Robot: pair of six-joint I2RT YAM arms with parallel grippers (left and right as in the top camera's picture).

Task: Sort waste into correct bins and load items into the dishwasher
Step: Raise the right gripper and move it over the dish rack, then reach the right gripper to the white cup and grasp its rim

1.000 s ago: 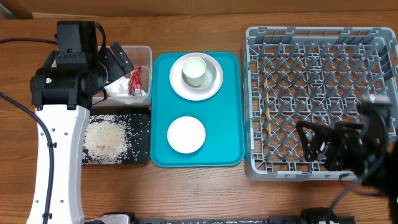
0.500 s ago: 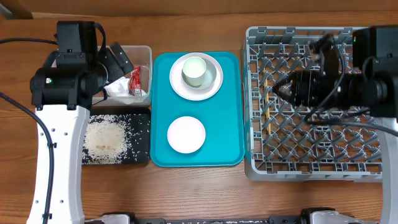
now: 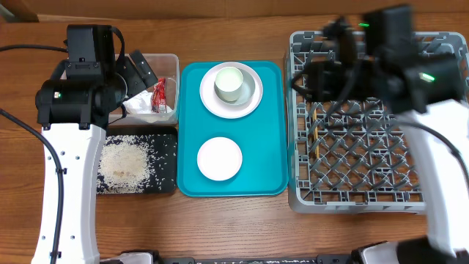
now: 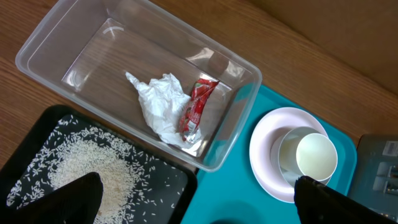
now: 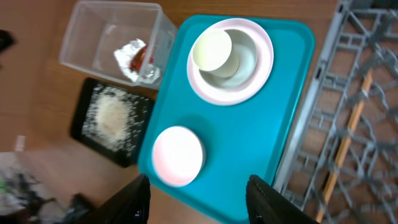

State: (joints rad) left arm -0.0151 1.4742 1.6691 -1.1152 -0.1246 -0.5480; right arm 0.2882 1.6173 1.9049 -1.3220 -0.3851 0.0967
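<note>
The clear tub point(image 3: 167, 67) holds a crumpled tissue point(image 4: 157, 102) and a red wrapper point(image 4: 196, 109). Loose rice point(image 3: 123, 163) lies in the black tray point(image 3: 165, 158) in front of it. On the teal tray, a white cup point(image 3: 229, 83) sits in a pale bowl point(image 3: 249, 103), and a round whitish-pink plate point(image 3: 219, 158) lies nearer. My left gripper point(image 3: 143, 73) hangs open over the tub's left side, holding nothing. Above the far left edge of the grey dish rack point(image 3: 374, 169), my right gripper point(image 3: 311, 77) is open and holds nothing; its wrist view looks down on the cup point(image 5: 212, 50) and the plate point(image 5: 178, 155).
The teal serving tray point(image 3: 267, 132) lies between the bins and the rack. The rack's grid floor of pegs holds no crockery. Bare wooden table point(image 3: 234, 220) runs along the front edge.
My right arm has swung from the rack's near right corner up to its far left edge, facing the teal tray. The left arm and all objects have stayed put.
</note>
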